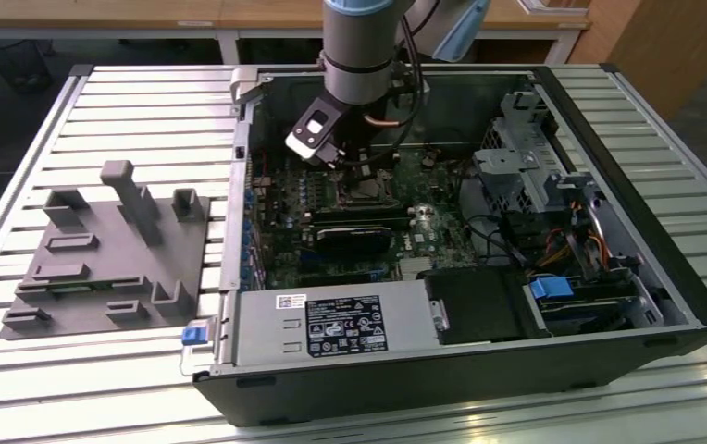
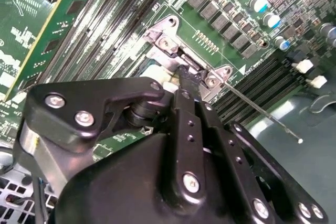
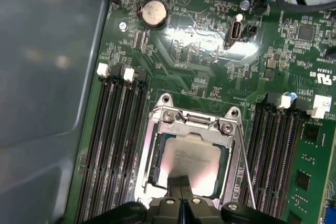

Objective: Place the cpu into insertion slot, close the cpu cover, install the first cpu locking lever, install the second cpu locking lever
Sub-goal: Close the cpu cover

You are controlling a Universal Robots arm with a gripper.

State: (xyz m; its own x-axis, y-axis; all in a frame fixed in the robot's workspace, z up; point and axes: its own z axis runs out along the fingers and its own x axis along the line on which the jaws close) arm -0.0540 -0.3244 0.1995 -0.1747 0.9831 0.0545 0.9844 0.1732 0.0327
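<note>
The arm [image 1: 360,55], top centre of the exterior view, is a grey tube with a pale blue joint cap and a black band. Black cables [image 1: 413,92] loop beside it. A white-and-black block [image 1: 314,131] sits at the wrist. In the second wrist view the gripper [image 2: 186,74] is matte black, with link bars fastened by silver screws [image 2: 54,100].

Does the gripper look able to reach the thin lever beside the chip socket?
Probably yes: the gripper hangs just above the chip, and the lever lies bare right beside it, with nothing across it.
</note>
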